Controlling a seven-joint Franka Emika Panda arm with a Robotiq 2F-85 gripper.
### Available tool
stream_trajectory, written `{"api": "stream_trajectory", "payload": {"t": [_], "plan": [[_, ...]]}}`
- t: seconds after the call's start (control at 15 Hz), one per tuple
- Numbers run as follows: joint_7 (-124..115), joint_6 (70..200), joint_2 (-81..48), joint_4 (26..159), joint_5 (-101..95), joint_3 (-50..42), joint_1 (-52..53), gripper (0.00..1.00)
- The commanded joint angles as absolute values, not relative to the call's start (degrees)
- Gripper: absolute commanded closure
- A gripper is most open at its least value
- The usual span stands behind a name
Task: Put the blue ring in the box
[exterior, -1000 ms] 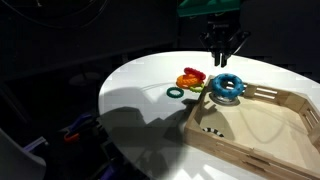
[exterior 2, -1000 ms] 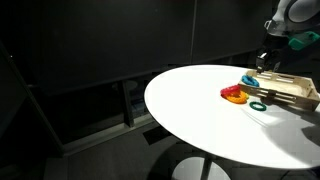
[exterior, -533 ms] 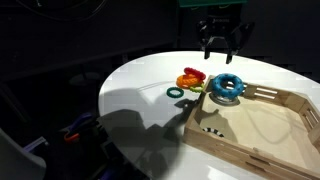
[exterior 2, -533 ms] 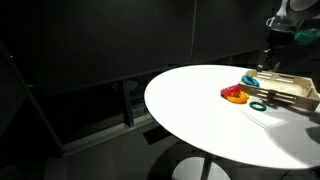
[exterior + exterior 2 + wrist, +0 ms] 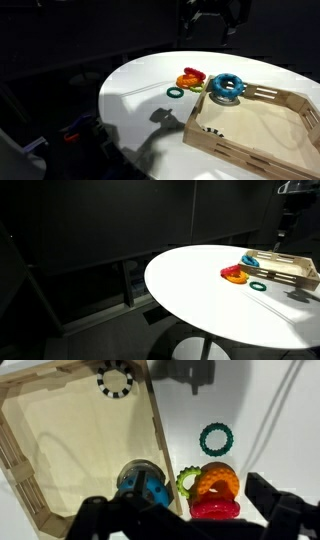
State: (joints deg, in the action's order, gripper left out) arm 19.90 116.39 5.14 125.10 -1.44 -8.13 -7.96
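The blue ring (image 5: 225,86) rests at the corner of the box (image 5: 262,150), right at its low wall beside the other rings. In the wrist view the blue ring (image 5: 143,484) shows just inside the wall of the box (image 5: 158,430), partly covered by a dark finger. My gripper (image 5: 214,17) hangs high above that corner, open, with nothing between its fingers. In the wrist view my gripper (image 5: 190,520) has its two black fingers spread wide at the bottom edge.
Orange and red rings (image 5: 212,495) lie stacked on the white round table (image 5: 140,80) just outside the box, with a light-green ring (image 5: 186,482) beside them. A thin dark-green ring (image 5: 215,438) lies farther out. A black-and-white ring (image 5: 114,380) lies in the box.
My gripper has opened and risen well above the blue ring. The ring has stayed at the box's corner.
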Motion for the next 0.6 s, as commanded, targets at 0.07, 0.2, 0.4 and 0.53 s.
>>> {"api": "stream_trajectory", "payload": {"t": [0.07, 0.2, 0.4, 0.53], "plan": [[20.1, 106.8, 10.2, 123.8, -2.5, -8.7, -7.9, 0.0], [20.0, 104.8, 12.1, 123.7, -2.4, -9.0, -7.9, 0.0], [19.8, 105.9, 12.0, 124.4, -1.8, -9.1, -7.4, 0.0], [19.8, 105.4, 12.9, 124.4, -1.8, -9.3, -7.4, 0.0]]}}
